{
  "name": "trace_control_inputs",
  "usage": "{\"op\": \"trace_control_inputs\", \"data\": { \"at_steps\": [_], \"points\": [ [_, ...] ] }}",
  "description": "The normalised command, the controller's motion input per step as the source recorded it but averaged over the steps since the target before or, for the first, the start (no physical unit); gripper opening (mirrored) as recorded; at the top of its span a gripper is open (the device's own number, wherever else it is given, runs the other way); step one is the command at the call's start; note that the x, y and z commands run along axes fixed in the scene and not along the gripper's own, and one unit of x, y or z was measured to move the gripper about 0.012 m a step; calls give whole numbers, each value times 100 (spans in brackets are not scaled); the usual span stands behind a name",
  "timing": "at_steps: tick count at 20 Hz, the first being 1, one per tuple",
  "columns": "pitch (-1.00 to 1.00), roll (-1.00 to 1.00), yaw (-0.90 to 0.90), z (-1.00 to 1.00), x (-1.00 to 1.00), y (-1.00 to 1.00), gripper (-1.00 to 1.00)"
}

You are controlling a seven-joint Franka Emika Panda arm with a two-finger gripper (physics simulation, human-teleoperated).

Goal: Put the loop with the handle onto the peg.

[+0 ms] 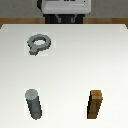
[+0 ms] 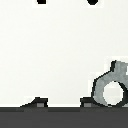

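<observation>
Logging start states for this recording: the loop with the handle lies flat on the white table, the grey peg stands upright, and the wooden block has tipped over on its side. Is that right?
Not quite. In the exterior view the wooden block stands upright, not tipped over. The rest holds: the loop with the handle lies flat on the white table, and the grey peg stands upright.

A bare simulated test bench is shown rather than any lived-in room. A plain white desk (image 1: 70, 65) fills the exterior view, with flat, even shading and coarse rendered edges. Only three simple props are laid out on it: the loop with the handle (image 1: 39, 44), the peg (image 1: 33, 104) and a brown wooden block (image 1: 96, 105). The robot's base (image 1: 65, 11) is seen at the far edge against a grey backdrop.
</observation>
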Motion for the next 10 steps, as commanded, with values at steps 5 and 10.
{"op": "trace_control_inputs", "data": {
  "at_steps": [5, 10],
  "points": [
    [0, 0, 0, 0, 0, 0, 100],
    [0, 0, 0, 0, 0, -40, 100]
  ]
}}
